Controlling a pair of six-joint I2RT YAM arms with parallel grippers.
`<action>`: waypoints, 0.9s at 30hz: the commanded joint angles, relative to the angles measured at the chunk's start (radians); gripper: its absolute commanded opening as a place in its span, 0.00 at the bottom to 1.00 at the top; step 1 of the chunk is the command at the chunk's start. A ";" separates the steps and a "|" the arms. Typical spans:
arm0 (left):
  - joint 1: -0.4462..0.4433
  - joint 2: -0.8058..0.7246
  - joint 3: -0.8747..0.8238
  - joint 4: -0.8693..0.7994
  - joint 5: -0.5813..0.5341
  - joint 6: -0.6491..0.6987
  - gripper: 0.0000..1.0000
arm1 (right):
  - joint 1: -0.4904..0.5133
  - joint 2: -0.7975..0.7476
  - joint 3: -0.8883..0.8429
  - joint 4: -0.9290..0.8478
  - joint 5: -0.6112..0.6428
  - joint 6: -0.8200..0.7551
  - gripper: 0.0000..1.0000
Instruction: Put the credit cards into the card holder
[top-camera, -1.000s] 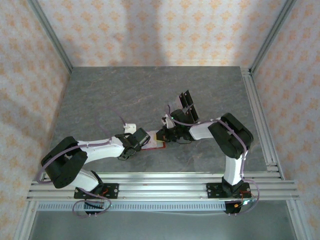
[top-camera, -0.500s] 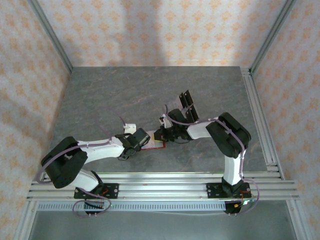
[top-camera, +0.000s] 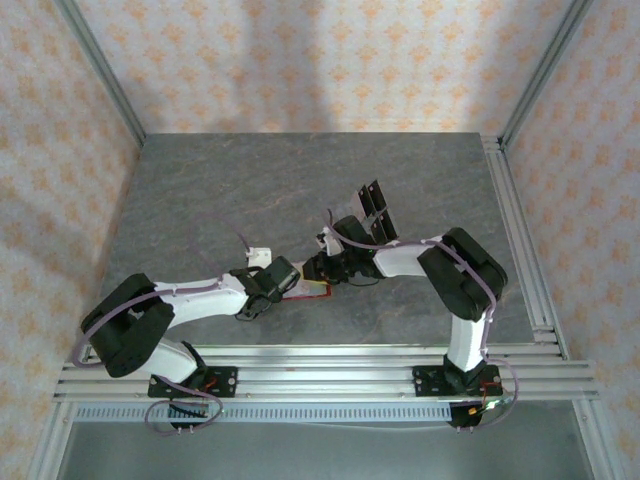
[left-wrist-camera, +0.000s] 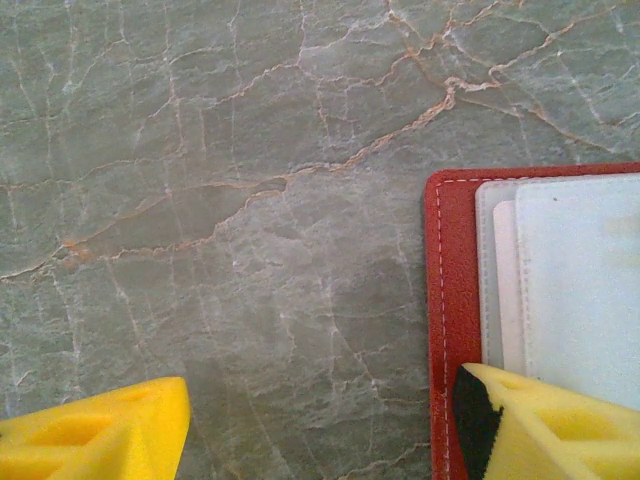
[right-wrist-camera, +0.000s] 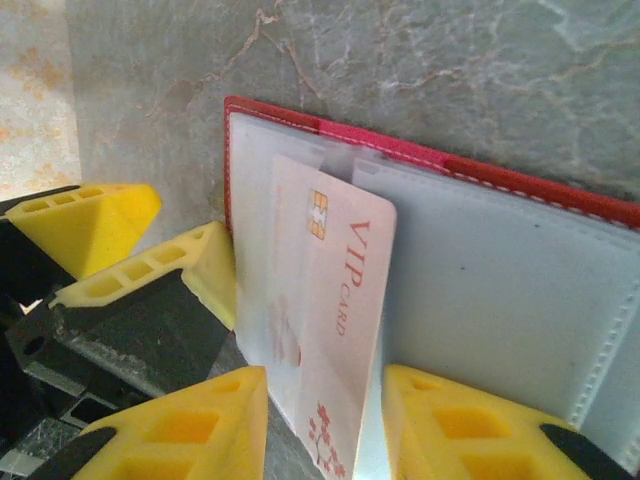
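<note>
**Right jaws part**

Shut a second ago, the right end effector (right-wrist-camera: 320, 400) stands part open astride a credit card (right-wrist-camera: 340, 290) half-slid into the card holder (right-wrist-camera: 440, 165), its near end cut off. The left end effector (left-wrist-camera: 320, 420) gapes wide, one finger over the holder.

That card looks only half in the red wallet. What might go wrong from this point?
1. The credit card sits only partly in a pocket of the card holder and tilts up between the fingers of the right gripper. It may slip back out or snag if they pull away.
2. One finger of the left gripper appears to rest on the card holder near its edge, so a further push on the card might slide it across the smooth table.
</note>
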 joint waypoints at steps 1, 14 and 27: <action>-0.005 -0.014 -0.023 -0.040 -0.021 -0.021 0.72 | -0.021 -0.051 -0.006 -0.099 0.056 -0.030 0.40; 0.011 -0.066 0.038 -0.123 -0.054 -0.037 0.72 | -0.049 -0.160 0.062 -0.381 0.192 -0.122 0.26; 0.108 -0.074 0.029 -0.158 -0.039 -0.027 0.72 | 0.033 -0.071 0.238 -0.574 0.302 -0.193 0.00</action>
